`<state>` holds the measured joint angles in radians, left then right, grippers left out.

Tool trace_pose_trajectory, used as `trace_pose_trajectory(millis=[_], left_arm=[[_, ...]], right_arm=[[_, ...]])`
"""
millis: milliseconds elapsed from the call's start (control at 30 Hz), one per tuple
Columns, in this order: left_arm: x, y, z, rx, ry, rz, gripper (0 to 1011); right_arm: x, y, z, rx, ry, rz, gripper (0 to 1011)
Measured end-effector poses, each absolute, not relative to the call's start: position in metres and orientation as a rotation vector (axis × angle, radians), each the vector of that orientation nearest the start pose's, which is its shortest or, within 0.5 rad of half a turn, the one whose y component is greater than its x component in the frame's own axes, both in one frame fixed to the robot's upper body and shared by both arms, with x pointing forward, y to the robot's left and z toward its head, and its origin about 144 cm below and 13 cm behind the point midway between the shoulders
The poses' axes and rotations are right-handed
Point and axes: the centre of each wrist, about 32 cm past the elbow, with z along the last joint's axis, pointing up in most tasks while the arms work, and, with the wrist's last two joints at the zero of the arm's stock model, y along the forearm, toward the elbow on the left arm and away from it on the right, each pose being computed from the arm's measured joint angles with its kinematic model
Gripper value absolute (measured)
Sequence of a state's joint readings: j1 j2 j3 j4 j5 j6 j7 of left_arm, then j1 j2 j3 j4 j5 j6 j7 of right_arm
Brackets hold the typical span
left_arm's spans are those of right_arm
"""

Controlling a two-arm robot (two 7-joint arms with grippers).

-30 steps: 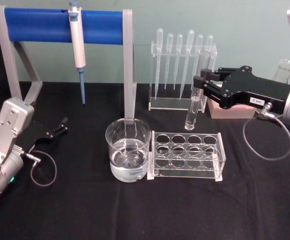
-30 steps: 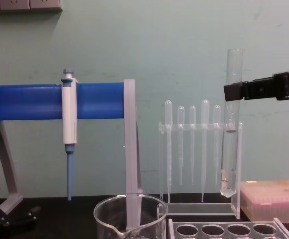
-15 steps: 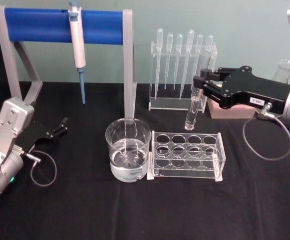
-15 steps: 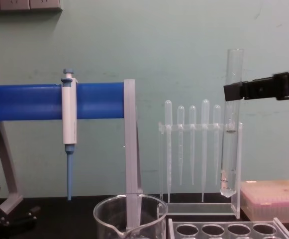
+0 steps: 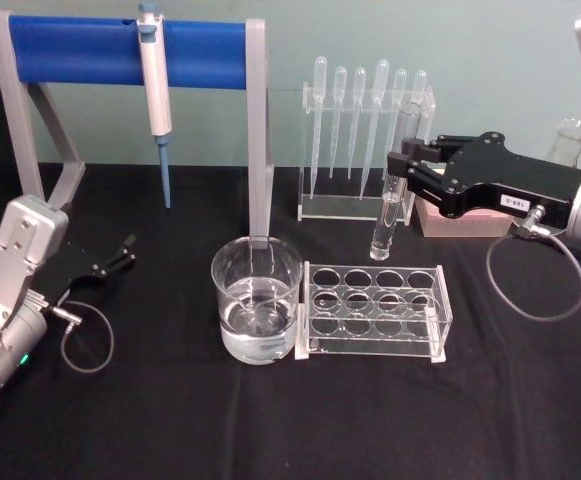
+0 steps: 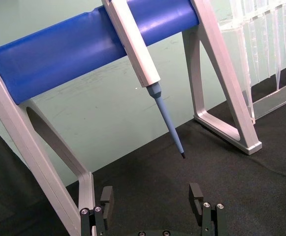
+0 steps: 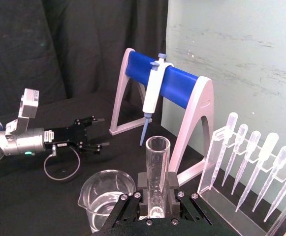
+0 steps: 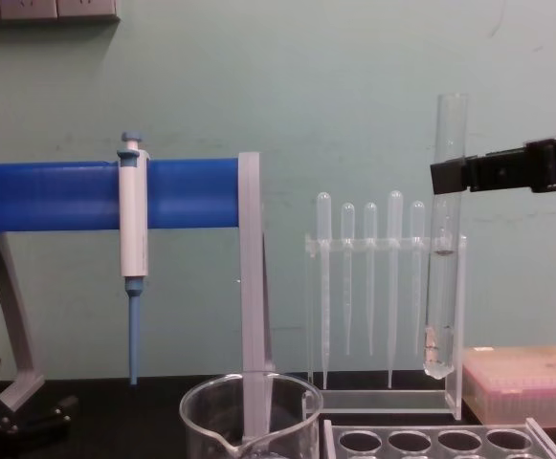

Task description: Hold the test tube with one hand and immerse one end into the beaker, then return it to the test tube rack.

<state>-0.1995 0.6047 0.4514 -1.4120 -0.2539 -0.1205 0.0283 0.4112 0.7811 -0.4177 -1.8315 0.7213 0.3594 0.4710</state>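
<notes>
The black fingers [image 5: 420,152] of the right gripper [image 5: 402,170] are clamped around a long clear glass test tube [image 5: 383,225] in the right half of the head view. The tube hangs upright in the air behind a clear plastic test tube rack [image 5: 375,310] at centre frame, its round bottom above the rack's holes. A wide clear glass beaker [image 5: 257,300] with some water in it stands just beside the rack's left end. At lower left, the left gripper [image 5: 120,252] sits low over the black table [image 5: 270,430], well apart from the glassware.

From the left wrist, the left gripper [image 6: 151,196] has its two fingers spread wide with nothing between them. Beyond it, a white-and-blue pipettor [image 6: 133,44] hangs on a blue-barred stand [image 6: 59,54].

From the right wrist, the test tube [image 7: 157,162] rises open-rimmed out of the right gripper [image 7: 157,201], with the beaker [image 7: 107,191] just beside and the left gripper [image 7: 91,132] farther off.

In the chest view the test tube [image 8: 445,258] stands upright at the right. The right gripper [image 8: 447,177] reaches in from the right edge and crosses the tube's upper part. The tube's bottom hangs above the rack [image 8: 431,442] at the lower edge, and the beaker [image 8: 249,411] is at bottom centre.
</notes>
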Motion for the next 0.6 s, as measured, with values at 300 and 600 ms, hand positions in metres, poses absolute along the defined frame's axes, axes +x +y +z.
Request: trace_pose_trajectory(millis=[300,600], left_arm=[[0.4886,0.3097,1.1398,0.305,-0.285,1.248,1000],[0.4886,0.3097,1.1398,0.304,-0.285,1.248,1000]], right_arm=[[0.4980,-0.2881,1.3302,-0.182,-0.058,-0.654,241],[0.4980,-0.2881,1.3302,-0.182,-0.058,-0.654,241]])
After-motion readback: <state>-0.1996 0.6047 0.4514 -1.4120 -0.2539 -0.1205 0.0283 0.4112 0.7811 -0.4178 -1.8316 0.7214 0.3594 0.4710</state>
